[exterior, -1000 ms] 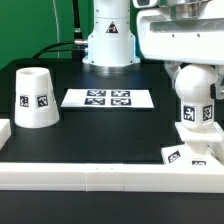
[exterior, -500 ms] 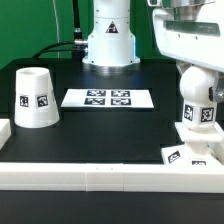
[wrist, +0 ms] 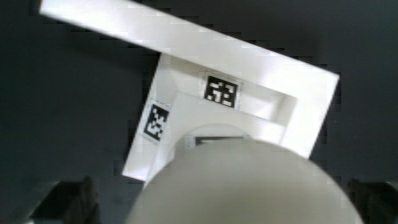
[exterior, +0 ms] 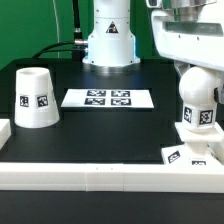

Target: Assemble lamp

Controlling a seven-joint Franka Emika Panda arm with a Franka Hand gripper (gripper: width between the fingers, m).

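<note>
At the lower right of the exterior view, the low square base (exterior: 195, 152) of the lamp lies on the black counter (exterior: 110, 130), close to the white border rail (exterior: 100, 178) that runs along the front edge; the round-topped bulb (exterior: 197, 105) stands upright on this base and touches it, with two square tags facing the camera; above the bulb, at the upper right of the frame, hangs the white arm (exterior: 190, 35).

At the left of the same frame, well apart from the base and the bulb, the tapered shade (exterior: 35, 97) stands alone on the counter; between them, in the middle of the frame, lies the marker board (exterior: 108, 98), flat, and behind it is the white pedestal of the robot (exterior: 108, 35).

The wrist view looks down on the rounded top of the bulb (wrist: 240, 185), which is blurred and fills much of the picture; under it the base (wrist: 187, 105) shows two tags. The fingers (wrist: 63, 200) appear dimly, one on each side of the bulb; they stand wide, and a dark gap separates the bulb from the clearer one, so they hold nothing.
</note>
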